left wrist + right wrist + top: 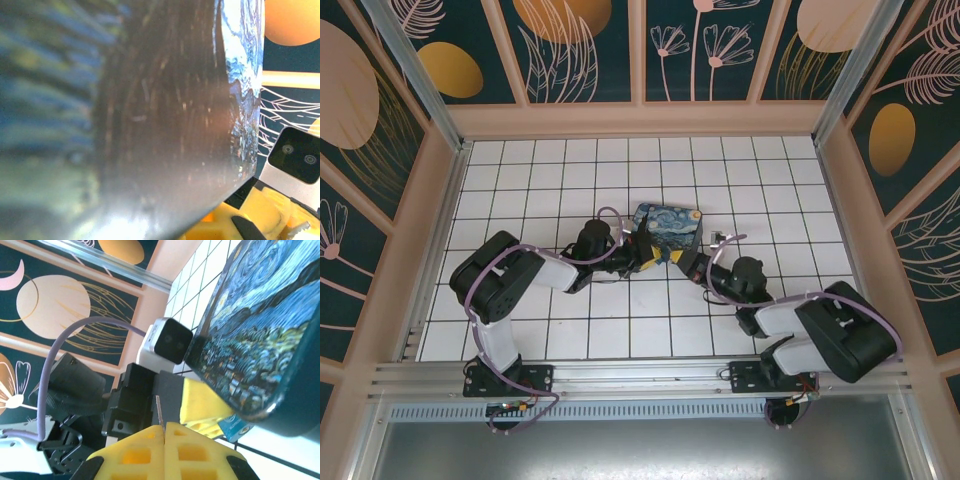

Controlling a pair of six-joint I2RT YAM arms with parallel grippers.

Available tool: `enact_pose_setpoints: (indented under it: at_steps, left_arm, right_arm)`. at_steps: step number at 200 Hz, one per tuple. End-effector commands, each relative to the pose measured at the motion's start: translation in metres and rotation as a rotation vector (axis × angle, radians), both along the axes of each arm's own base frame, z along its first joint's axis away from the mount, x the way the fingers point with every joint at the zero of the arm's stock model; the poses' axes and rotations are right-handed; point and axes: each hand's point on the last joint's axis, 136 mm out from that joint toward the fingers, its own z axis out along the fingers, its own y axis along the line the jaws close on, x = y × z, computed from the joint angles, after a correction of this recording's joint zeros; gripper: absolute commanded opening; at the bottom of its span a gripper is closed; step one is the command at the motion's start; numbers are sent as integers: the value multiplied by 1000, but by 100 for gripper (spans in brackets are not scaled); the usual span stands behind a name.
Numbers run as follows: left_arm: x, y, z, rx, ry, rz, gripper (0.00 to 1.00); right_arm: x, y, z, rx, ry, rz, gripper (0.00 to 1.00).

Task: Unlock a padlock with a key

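Two end effectors meet at the near edge of one starry-night box (667,225), mid-frame on the white-tiled tabletop (570,180). We count one padlock and one key. The left end effector (650,258) is closed on the teal padlock (234,426), just under the box at the lower right of the right wrist view. The right end effector (164,426) pinches the thin key (158,412) upright. What the box holds we cannot tell.

Painted box (667,227) was glossy and smooth, fingers of the right gripper (164,428) were matt yellow plastic, key (158,412) was thin bare metal, floor tiles (570,340) were smooth, lightly shiny.
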Motion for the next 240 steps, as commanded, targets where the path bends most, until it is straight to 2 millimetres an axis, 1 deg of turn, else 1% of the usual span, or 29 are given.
enact_pose_setpoints:
  at_steps: [1,21,66,93,125,240]
  left_arm:
    - [2,-2,17,-32,-31,-22,0]
    - [2,-2,20,-34,-35,-28,0]
    - [0,-1,22,-34,-37,-47,0]
    - [-1,0,24,-36,-48,-51,0]
    - [-1,1,27,-41,-60,-51,0]
    - [-4,2,26,-46,-68,-55,0]
  right_arm:
    - [-12,1,-1,-6,15,49,0]
    - [-20,3,-7,-26,40,88,0]
    - [-32,2,-34,-82,127,129,0]
    - [-33,3,-44,-91,162,139,0]
    - [-29,5,-53,-93,189,134,0]
    - [-9,14,-44,-61,184,105,0]
